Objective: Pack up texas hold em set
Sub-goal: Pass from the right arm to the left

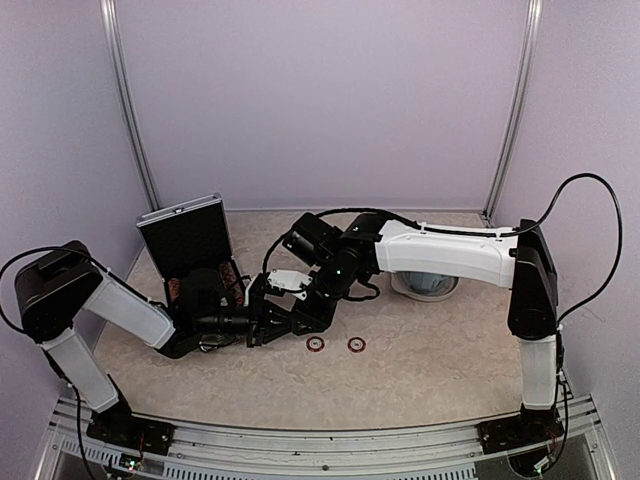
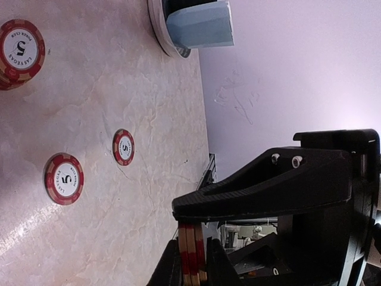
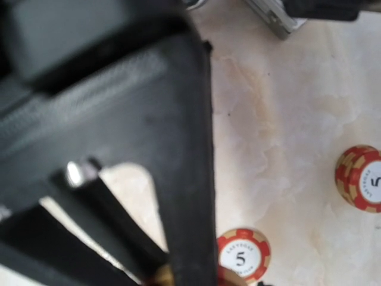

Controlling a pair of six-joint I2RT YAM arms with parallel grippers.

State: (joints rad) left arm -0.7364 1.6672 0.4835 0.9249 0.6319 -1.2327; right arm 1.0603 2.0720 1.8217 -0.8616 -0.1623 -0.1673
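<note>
The silver briefcase (image 1: pixel 186 236) stands open at the far left of the table (image 1: pixel 450 350), lid upright, with red showing in its tray. Just right of it, the left gripper (image 2: pixel 191 265) is pinched onto a short stack of chips (image 2: pixel 190 241), held on edge between its fingers. The right gripper (image 1: pixel 298 318) is close beside it, and it stands partly open. A loose chip (image 1: pixel 315 344) and a second chip (image 1: pixel 357 344) lie flat just nearer. A bowl with a light-blue thing in it sits farther right.

Arms reach inward, low; left tool (image 2: pixel 191 268) pinches chips (image 2: pixel 191 247); right tool (image 1: pixel 300 325) angled down.
</note>
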